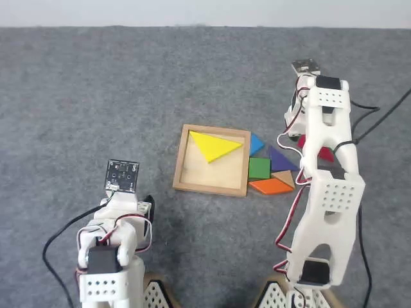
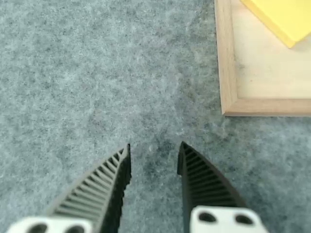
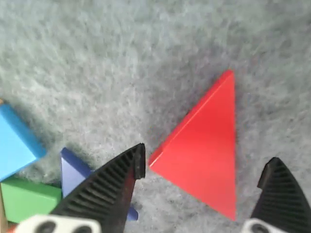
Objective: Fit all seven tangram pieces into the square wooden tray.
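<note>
The square wooden tray (image 1: 181,168) lies mid-table with a yellow triangle (image 1: 214,145) in its far half. Right of it lie a blue piece (image 1: 256,144), a purple triangle (image 1: 280,158), a green square (image 1: 259,168), an orange piece (image 1: 270,186) and a tan piece (image 1: 286,178). A red triangle (image 3: 206,148) lies farther right, largely behind the right arm in the high view. My right gripper (image 3: 206,167) hangs open over it, one finger on each side. My left gripper (image 2: 154,155) is open above bare carpet near the tray's corner (image 2: 228,104), holding nothing.
Grey carpet covers the table. Wide free space lies left of and beyond the tray. The right arm's white links (image 1: 327,192) stretch along the right side, with cables beside them. The left arm's base (image 1: 112,256) sits at the near left.
</note>
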Controlling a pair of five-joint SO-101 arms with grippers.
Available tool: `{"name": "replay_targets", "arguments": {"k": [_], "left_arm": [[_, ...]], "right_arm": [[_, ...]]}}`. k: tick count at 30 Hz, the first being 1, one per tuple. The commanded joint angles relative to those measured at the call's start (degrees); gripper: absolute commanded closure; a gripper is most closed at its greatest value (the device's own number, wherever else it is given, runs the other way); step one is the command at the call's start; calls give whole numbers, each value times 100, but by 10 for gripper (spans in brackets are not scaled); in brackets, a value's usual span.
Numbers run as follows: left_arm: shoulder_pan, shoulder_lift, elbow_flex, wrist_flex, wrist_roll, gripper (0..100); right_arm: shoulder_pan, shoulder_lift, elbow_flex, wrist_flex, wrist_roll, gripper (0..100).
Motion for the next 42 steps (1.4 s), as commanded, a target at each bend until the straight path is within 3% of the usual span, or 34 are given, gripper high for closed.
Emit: {"name": "replay_targets", "arguments": {"k": [1, 21, 27, 33, 42], "left_arm": [[9, -158, -48, 53, -35, 847], [9, -158, -48, 53, -35, 847], [9, -158, -48, 53, -35, 847], [9, -158, -48, 53, -35, 847], [9, -158, -48, 53, -35, 847]], "right_arm": [[-110, -110, -114, 154, 62, 623], [145, 391, -369, 127, 97, 626], [163, 532, -378, 127, 70, 767], [163, 514, -396, 163, 62, 772], [-321, -382, -1284, 1411, 53, 772]]}}
